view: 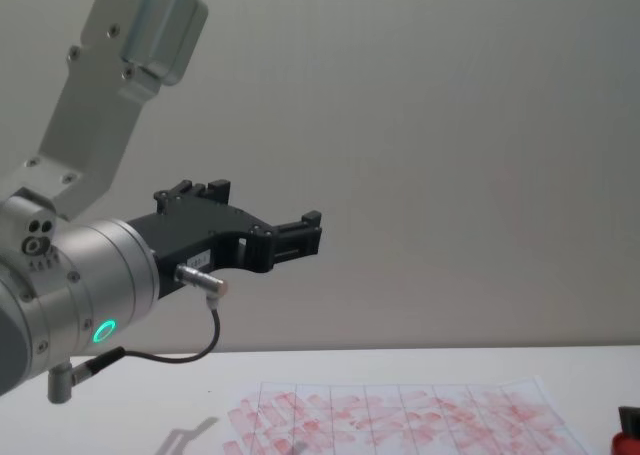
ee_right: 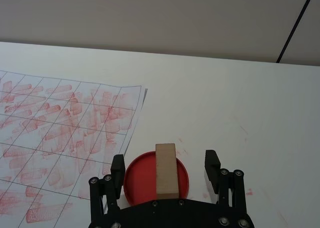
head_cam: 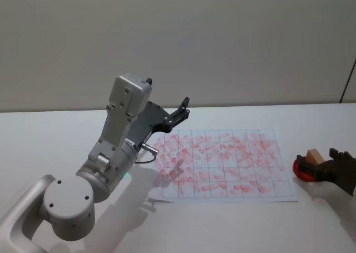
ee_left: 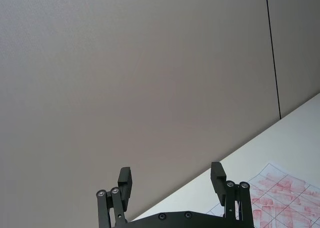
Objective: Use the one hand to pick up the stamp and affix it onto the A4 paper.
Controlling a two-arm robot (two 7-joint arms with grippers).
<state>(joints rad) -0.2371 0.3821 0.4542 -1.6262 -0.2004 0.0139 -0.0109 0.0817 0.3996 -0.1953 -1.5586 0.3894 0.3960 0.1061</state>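
Right hand spread around the stamp on its pad, grasp not yet made.

At the near right of the counter [head_cam: 67, 136], the right hand [ee_right: 165, 165] sits with its fingers spread to either side of the stamp [ee_right: 166, 169], apart from it on both sides; the stamp stands upright on the red round pad [ee_right: 142, 180], just right of the A4 paper [head_cam: 222, 158]; farther off and to the left, the left hand [ee_left: 172, 180] hangs raised above the paper's far-left corner, fingers spread and holding nothing; a likely slip is an off-centre closing that tips the narrow block or drags the pad, and inked faces may smear the sheet; the right wrist view shows the gaps beside the stamp, which the head view hides behind the hand; the chest view shows how high the left hand is.
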